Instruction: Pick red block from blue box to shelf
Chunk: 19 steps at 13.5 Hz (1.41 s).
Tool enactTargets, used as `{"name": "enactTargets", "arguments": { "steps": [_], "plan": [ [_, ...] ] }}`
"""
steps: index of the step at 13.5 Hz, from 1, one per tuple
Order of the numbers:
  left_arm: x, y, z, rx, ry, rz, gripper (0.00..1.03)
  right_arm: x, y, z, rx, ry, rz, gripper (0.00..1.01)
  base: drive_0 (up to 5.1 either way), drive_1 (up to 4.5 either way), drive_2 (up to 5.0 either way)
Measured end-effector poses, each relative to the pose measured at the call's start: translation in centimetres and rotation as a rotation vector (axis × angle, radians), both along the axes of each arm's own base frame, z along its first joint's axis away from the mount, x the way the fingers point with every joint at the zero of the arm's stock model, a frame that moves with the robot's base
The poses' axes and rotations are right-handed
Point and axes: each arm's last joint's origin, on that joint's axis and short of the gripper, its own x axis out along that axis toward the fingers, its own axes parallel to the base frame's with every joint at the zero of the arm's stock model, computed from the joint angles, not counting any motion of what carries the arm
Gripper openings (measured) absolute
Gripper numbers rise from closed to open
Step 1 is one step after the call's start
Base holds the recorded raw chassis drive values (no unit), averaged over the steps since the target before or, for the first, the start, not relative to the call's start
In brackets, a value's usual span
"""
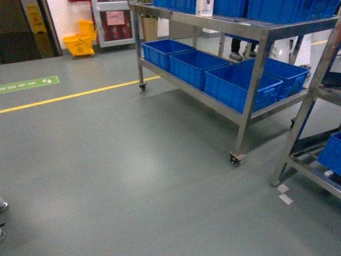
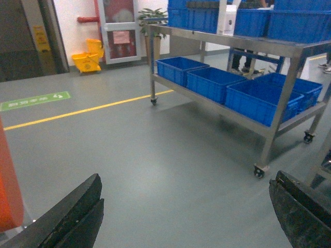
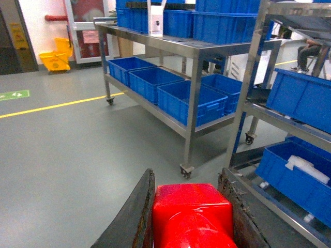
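R hand [image 3: 189, 217] closed on the red block [image 3: 192, 214], fingers [image 3: 137, 217] pressed against both sides, block fills the gap w/ its rounded stud facing the cam. L hand [image 2: 186, 217] wide open, nothing in it; an orange shape [image 2: 9, 191] sits at the left edge of the L wrist view, can't tell what it is. Neither hand shows in head view. Beyond: grey floor [image 1: 133, 176], yellow line [image 1: 74, 96] across it. Steel shelf [image 1: 256, 69] on casters ahead-right, dark blue crates [image 1: 240, 85] along its lower tier, more on top. 2nd rack [image 3: 289, 124] nearer on the right, also w/ blue crates. Far back by the wall: yellow mop bucket [image 1: 80, 42].
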Motion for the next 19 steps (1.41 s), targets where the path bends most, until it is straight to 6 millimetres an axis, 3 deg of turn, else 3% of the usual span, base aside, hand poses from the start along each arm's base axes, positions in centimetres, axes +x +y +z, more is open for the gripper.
{"name": "enactTargets", "arguments": {
  "steps": [19],
  "plan": [
    [0.00, 0.00, 0.00, 0.000, 0.000, 0.000, 0.98, 0.00, 0.00, 0.00, 0.000, 0.000, 0.000, 0.29, -1.6, -1.64, -1.6]
  ]
}}
